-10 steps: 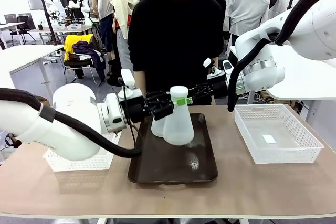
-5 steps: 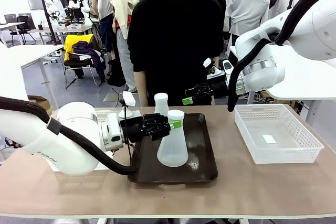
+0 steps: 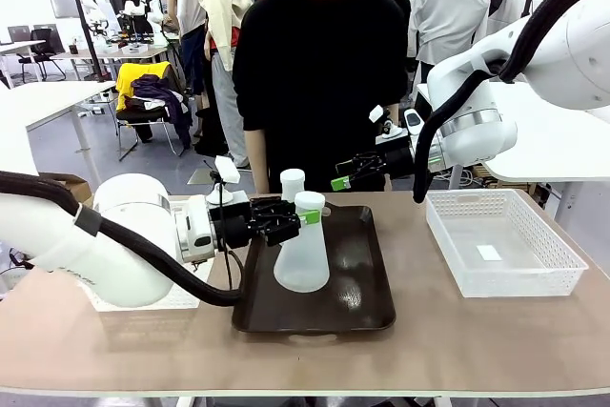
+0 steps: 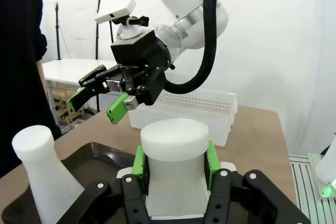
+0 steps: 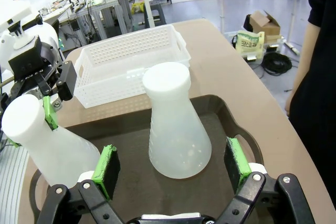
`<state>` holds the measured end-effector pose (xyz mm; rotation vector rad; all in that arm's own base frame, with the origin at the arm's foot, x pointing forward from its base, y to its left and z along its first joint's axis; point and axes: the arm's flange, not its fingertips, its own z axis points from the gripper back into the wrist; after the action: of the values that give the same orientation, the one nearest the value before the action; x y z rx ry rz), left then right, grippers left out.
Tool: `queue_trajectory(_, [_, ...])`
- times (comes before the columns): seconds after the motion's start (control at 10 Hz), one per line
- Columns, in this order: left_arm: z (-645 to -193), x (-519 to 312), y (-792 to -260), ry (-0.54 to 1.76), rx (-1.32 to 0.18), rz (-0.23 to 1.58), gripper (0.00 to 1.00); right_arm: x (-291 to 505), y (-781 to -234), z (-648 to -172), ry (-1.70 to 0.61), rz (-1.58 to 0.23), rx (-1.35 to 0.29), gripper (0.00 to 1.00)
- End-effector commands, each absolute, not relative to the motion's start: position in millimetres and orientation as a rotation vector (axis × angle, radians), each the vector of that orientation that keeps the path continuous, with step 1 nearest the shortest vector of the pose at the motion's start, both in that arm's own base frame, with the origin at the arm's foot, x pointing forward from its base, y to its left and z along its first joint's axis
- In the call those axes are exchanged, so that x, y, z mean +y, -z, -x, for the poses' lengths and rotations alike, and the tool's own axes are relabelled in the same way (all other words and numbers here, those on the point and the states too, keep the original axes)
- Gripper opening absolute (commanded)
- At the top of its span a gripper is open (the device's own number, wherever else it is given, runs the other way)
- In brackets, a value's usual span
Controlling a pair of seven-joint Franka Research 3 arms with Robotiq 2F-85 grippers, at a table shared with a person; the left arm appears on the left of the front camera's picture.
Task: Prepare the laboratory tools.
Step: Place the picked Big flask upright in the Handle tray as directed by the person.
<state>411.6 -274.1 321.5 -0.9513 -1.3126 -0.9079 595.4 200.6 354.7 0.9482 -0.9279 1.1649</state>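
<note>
Left gripper (image 3: 303, 218) clamps the near flask's (image 3: 302, 259) neck above the tray (image 3: 357, 288).

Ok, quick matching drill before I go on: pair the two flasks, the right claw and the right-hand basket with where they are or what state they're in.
Things:
1. Nearer flask
2. Farther flask
3. Right claw
4. Basket on the robot's right

States:
a. Open, above the tray's far edge
b. Standing free and upright on the brown tray
c. On the bare table beside the tray, with only a small white slip inside
d. Neck gripped between the left claw's green pads, tilted

Pairs: 1-d, 2-b, 3-a, 4-c
</note>
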Motion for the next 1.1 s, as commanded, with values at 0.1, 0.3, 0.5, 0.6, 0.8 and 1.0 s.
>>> queue_trajectory(0.1, [-395.4, -290.5, -273.5, 0.963, -1.324, 0.904, 0.40, 202.4, -353.5, -597.0, -1.170, -0.944, -0.930, 1.00])
queue_trajectory(0.3, [-396.1, -288.5, -268.8, 0.980, -1.285, 0.912, 0.79, 202.4, -353.5, -597.0, -1.170, -0.944, -0.930, 1.00])
queue_trajectory(0.5, [-398.4, -286.8, -265.4, 0.980, -1.273, 0.904, 1.00, 202.4, -353.5, -597.0, -1.170, -0.944, -0.930, 1.00])
queue_trajectory(0.6, [-397.4, -286.9, -265.4, 0.978, -1.269, 0.905, 1.00, 202.4, -353.5, -597.0, -1.170, -0.944, -0.930, 1.00])
queue_trajectory(0.8, [-396.6, -285.7, -267.3, 1.000, -1.252, 0.888, 1.00, 202.4, -353.5, -597.0, -1.170, -0.944, -0.930, 1.00])
queue_trajectory(1.0, [-396.5, -284.4, -267.3, 1.007, -1.239, 0.895, 1.00, 202.4, -353.5, -597.0, -1.170, -0.944, -0.930, 1.00])
